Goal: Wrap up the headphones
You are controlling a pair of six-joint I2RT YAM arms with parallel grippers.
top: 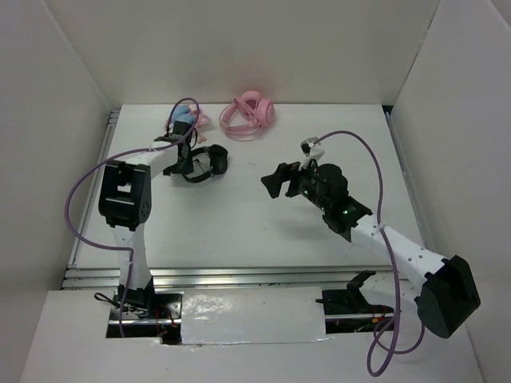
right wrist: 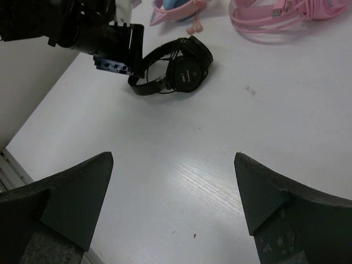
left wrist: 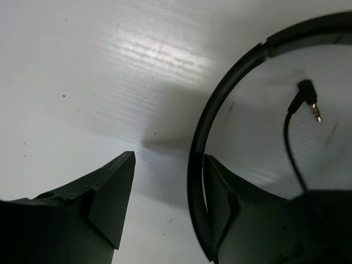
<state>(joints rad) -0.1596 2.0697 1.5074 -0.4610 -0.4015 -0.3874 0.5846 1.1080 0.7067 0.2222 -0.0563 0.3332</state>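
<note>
Headphones [right wrist: 187, 71] apparently against spread left claw [left wrist: 168, 159]

Robotics lab test cell: white table [top: 255, 231] enclosed by plain white panels [top: 48, 120], aluminium rail [top: 239, 275] at near edge, purple cabling [top: 67, 209].

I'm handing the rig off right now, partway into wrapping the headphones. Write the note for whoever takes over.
Left gripper: open, low over the table, with the headband of the headphones between its fingers, close to one of them. Not clamped.
Right gripper: open and empty, over bare table, well apart from the headphones.
Headphones: lying on the table, left of centre. The cable lies loose inside the headband's arc, plug free.
Done: left gripper placed at the headband.
Left: close on the headband, pick up the cable, wind it. No wrap shows yet.
</note>
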